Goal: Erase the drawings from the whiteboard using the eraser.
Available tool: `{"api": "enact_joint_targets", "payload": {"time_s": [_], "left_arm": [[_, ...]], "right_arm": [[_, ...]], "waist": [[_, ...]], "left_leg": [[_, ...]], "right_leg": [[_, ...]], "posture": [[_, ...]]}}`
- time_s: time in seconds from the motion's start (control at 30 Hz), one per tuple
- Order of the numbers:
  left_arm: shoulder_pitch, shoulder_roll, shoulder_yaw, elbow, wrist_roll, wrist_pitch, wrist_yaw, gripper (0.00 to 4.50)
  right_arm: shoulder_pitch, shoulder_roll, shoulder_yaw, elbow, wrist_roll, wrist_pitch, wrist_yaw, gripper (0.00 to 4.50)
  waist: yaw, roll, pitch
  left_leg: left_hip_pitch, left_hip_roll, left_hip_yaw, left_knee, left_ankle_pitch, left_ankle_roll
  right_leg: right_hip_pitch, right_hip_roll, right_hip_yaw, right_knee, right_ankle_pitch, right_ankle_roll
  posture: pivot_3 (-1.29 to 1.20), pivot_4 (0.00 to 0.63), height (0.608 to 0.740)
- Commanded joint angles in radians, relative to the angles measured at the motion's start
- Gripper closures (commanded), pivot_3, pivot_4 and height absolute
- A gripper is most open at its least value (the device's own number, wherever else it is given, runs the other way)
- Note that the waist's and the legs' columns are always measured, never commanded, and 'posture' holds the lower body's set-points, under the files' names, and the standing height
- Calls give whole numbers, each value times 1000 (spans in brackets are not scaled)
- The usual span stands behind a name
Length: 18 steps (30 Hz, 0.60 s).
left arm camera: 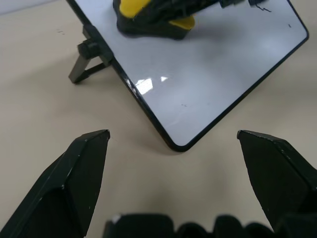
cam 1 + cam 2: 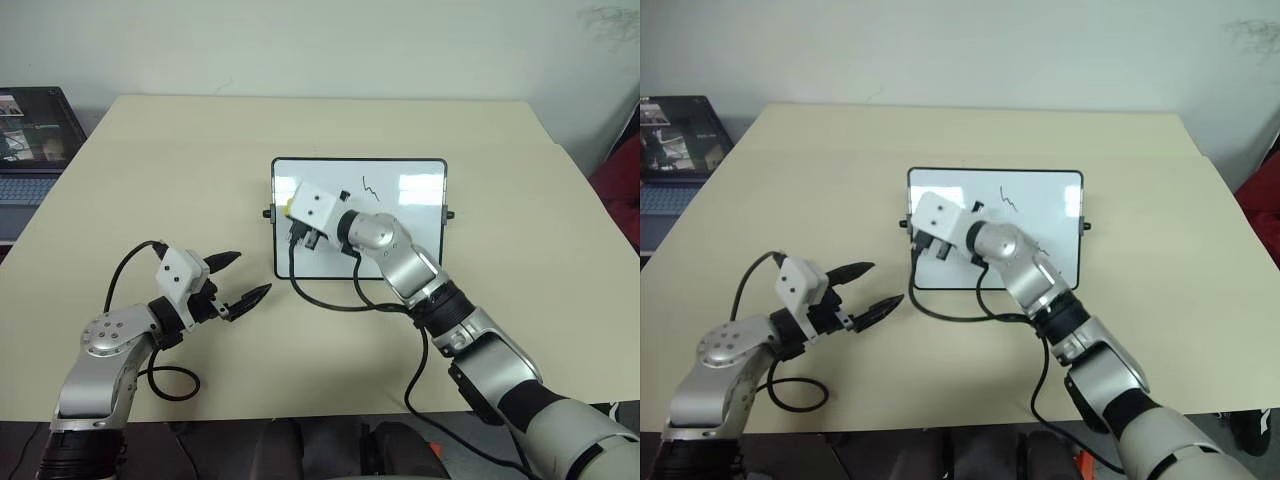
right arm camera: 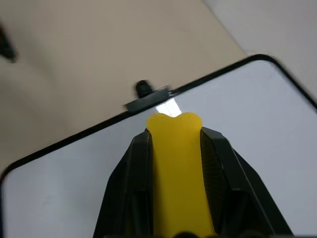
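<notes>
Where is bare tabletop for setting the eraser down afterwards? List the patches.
Bare table lies right of the whiteboard, behind its far edge, and along the left toward the laptop. It is crowded in front: the right arm, cables, and the open left pincer.

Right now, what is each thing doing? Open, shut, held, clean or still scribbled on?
Left gripper: jaws open, holding nothing, above the table.
Right gripper: jaws shut on the eraser.
Eraser: held, over the whiteboard near its left short side.
Whiteboard: propped up on its stand, not clean yet.
Drawings: a dark squiggle still on the board.
Laptop: open, screen lit.
</notes>
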Motion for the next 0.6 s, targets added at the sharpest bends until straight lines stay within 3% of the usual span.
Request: {"api": "enact_joint_targets", "payload": {"time_s": [0.03, 0.3, 0.47, 0.6], "left_arm": [[-24, 6, -1, -23, -1, -14, -7, 0], [-39, 3, -12, -11, 4, -16, -14, 0], [-60, -12, -20, -17, 0, -11, -5, 0], [-85, -34, -22, -33, -11, 9, 20, 0]], "right_arm": [[42, -13, 37, 7, -32, 8, 28, 3514], [75, -41, 46, -97, -47, 76, 87, 3514], [124, -55, -141, -512, 105, 319, 141, 3514], [195, -114, -252, -661, 127, 385, 95, 3514]], "waist": [[0, 0, 0], [1, 0, 0], [6, 1, 1], [6, 0, 0]], "left_leg": [[0, 0, 0, 0, 0, 0], [5, 0, -2, 3, 0, 0], [0, 0, -2, 3, 0, 0], [-3, 0, -2, 4, 0, 0]], "right_leg": [[0, 0, 0, 1, 0, 0], [6, 0, -1, 2, 0, 0], [3, 0, -2, 1, 0, 0], [1, 0, -2, 0, 0, 0]], "posture": [[0, 150, 740], [0, 150, 740], [0, 150, 740], [0, 150, 740]]}}
